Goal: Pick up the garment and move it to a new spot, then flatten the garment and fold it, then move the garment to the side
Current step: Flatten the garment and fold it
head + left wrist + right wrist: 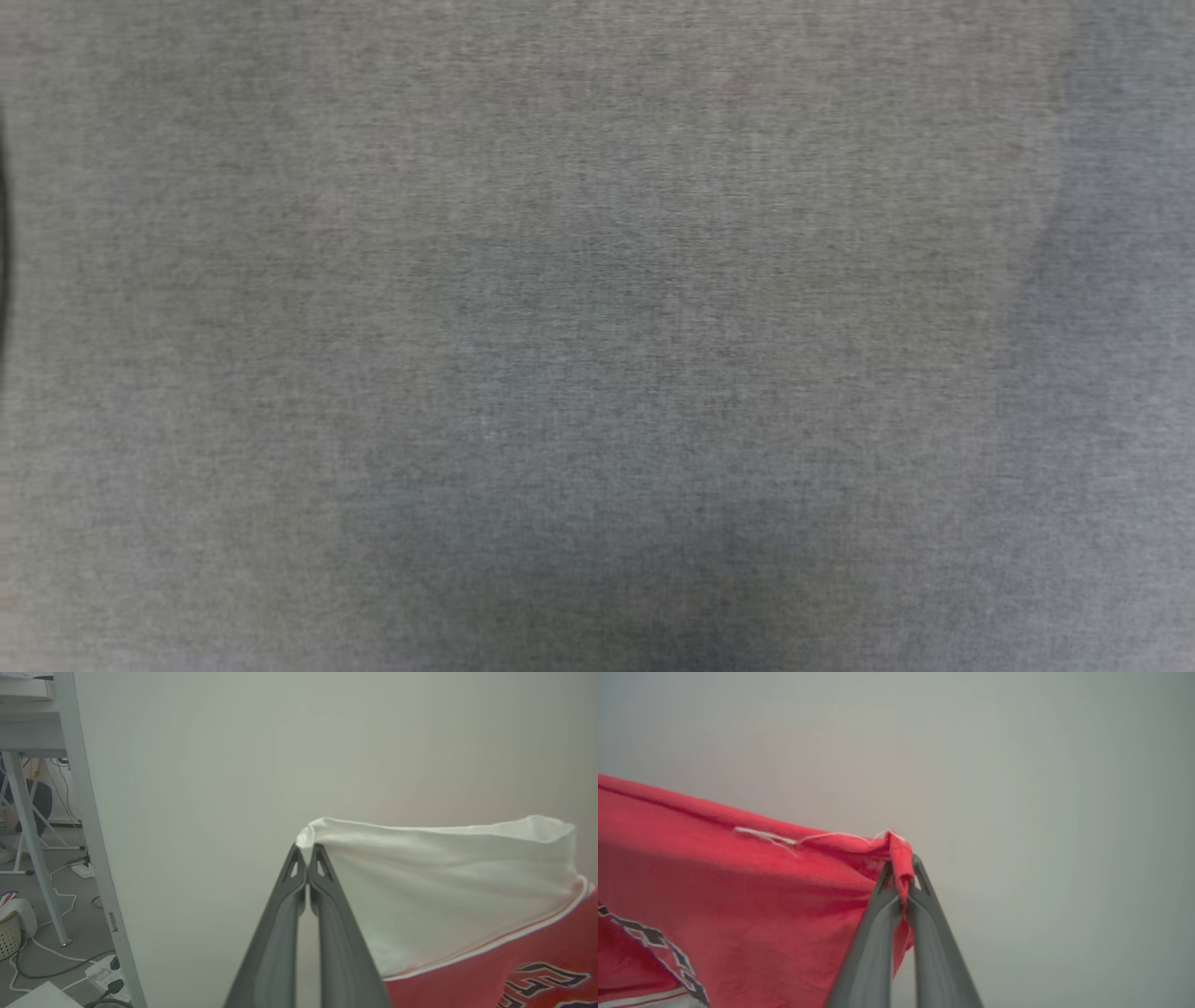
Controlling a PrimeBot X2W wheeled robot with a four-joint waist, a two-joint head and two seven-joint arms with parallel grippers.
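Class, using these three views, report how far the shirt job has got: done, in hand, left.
Done: the pickup looks made; the left hand is shut on the garment at its white sleeve edge, the right hand on a red edge. In hand: it hangs between them. Left: laying it on the grey surface, flattening, folding, moving it aside.

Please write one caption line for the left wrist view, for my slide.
Left gripper shut on the white sleeve edge of the red garment, against a pale surface.

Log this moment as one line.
garment: held up | left gripper: shut on its white sleeve | right gripper: shut on its red edge
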